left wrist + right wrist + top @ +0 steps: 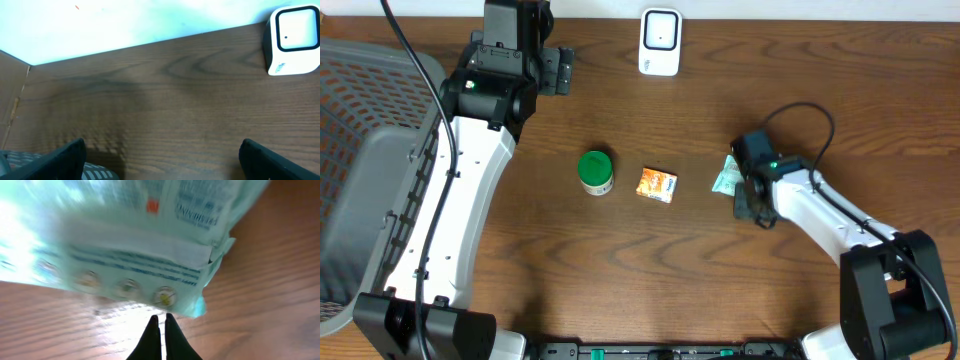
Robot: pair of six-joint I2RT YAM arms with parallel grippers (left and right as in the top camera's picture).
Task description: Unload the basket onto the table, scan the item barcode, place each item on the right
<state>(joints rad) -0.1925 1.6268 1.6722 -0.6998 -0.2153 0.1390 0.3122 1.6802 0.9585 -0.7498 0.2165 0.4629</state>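
Note:
A teal packet [724, 178] lies on the wooden table against my right gripper [742, 186]. In the right wrist view the packet [135, 240] fills the upper frame, printed side facing the camera. My right gripper [160, 318] is shut, its tips just under the packet's lower edge with nothing visible between them. The white scanner [660, 42] stands at the table's far edge and shows at the top right of the left wrist view [292, 40]. My left gripper [560, 70] hovers left of the scanner, wide open [160, 165] and empty.
A green-lidded jar [596, 172] and a small orange box [657, 185] sit mid-table, left of the packet. A grey mesh basket [360, 150] occupies the left side; a bit of it shows by my left finger [95, 172].

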